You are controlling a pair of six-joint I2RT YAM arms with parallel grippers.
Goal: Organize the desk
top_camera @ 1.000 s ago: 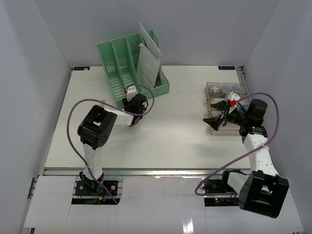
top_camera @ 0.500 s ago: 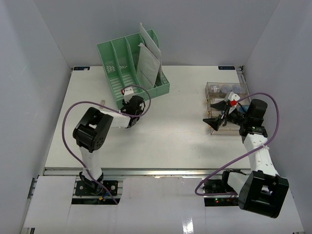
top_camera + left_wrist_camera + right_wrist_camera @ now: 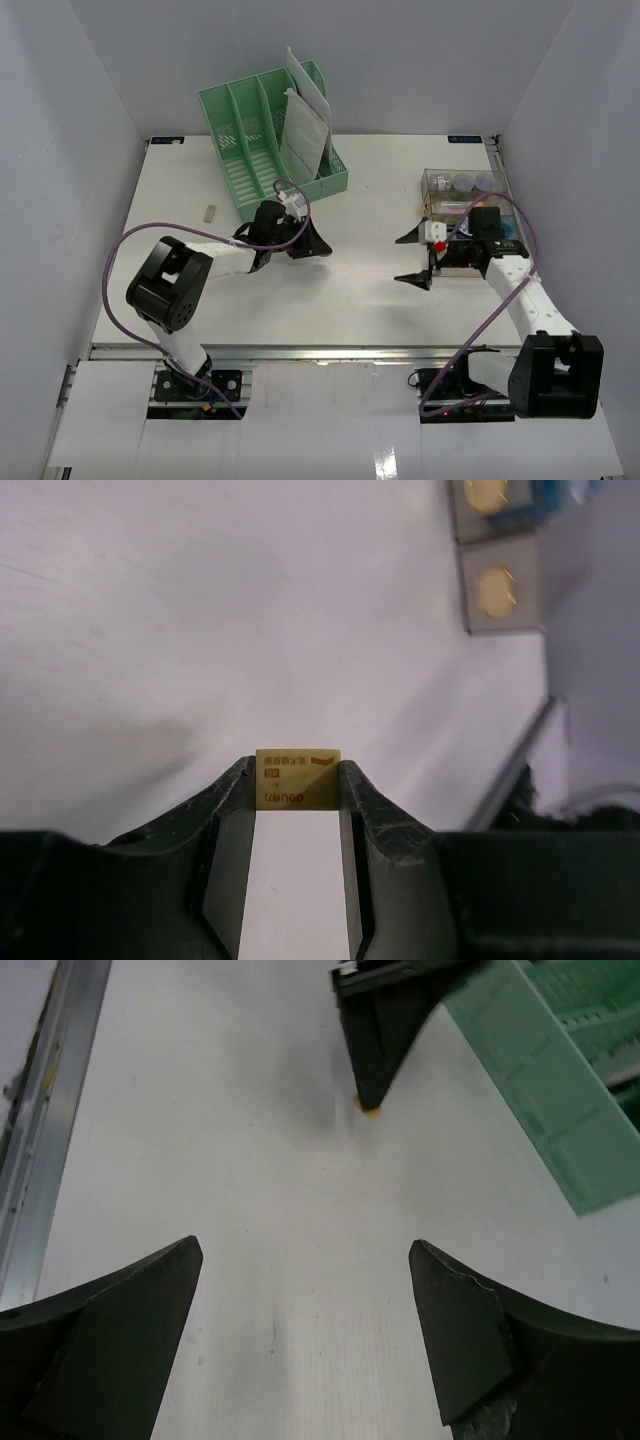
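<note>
A: Where does the tabletop sit, and what is it like?

B: It is a flat white rectangle filling the middle of the overhead view. Pale grey walls close it in on the left, right and far sides. One metal rail runs along its near edge, with both arm bases just below that.

A: How many things stand on it?

B: I count three resting there. One green file rack stands at the far left of centre, tilted, and two pale flat packets stand upright in the slot at its right end. One clear compartment tray sits against the right edge, holding small round pieces too small to name. One small grey item lies alone near the left side, well apart from the rest.

A: And the arms?

B: There are two, each trailing one purple cable. The left gripper is just near the rack's right corner. In its wrist view its fingers are clamped on one small yellow block with print on its face.

A: The right one?

B: The right gripper hangs just left of the tray. Its two fingers are spread wide with nothing between them but bare white surface. Its own camera also shows the left arm's tips and the yellow block beyond.
</note>
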